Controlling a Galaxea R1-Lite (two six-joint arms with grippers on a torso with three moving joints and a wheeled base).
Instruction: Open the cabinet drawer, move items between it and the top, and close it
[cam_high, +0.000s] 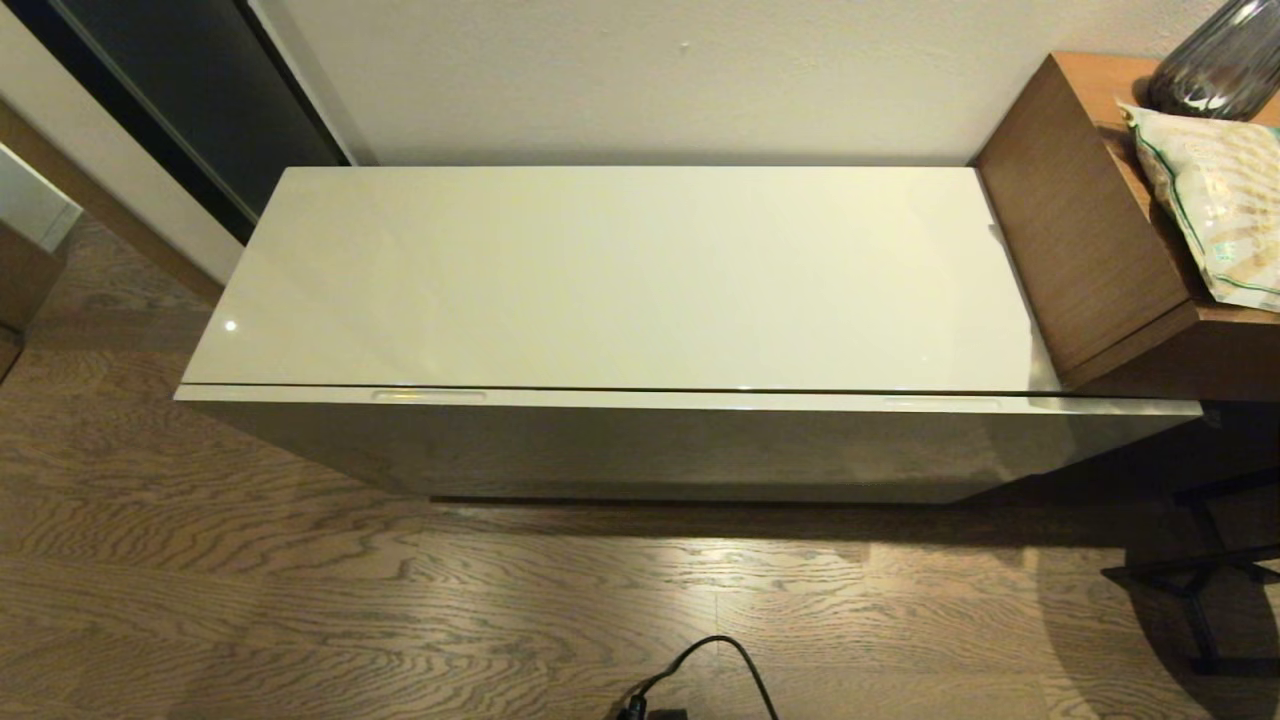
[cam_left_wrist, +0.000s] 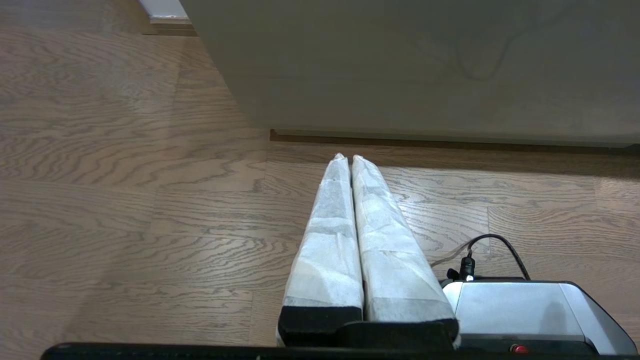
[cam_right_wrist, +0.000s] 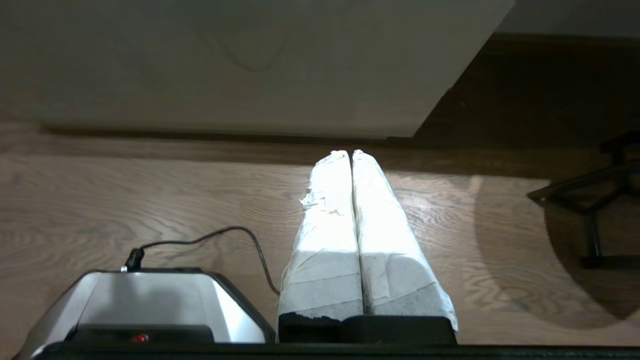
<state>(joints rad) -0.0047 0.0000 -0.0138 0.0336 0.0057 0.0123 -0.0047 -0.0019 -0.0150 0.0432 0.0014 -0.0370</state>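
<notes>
The cabinet drawer (cam_high: 690, 445) is closed, its glossy cream front running the whole width of the low cabinet, with slot handles at the left (cam_high: 428, 395) and right (cam_high: 942, 403). The top (cam_high: 620, 280) is bare. The white packet and the slippers are out of view. Neither arm shows in the head view. My left gripper (cam_left_wrist: 346, 158) hangs low over the floor in front of the drawer front (cam_left_wrist: 425, 65), shut and empty. My right gripper (cam_right_wrist: 349, 153) is likewise shut and empty, low before the drawer front (cam_right_wrist: 240, 65) near its right end.
Taller brown wooden furniture (cam_high: 1090, 230) adjoins the cabinet's right end, carrying a green-striped beige bag (cam_high: 1215, 205) and a dark glass vase (cam_high: 1220, 60). A black cable (cam_high: 700, 670) lies on the wood floor. A black metal frame (cam_high: 1200, 570) stands at the right.
</notes>
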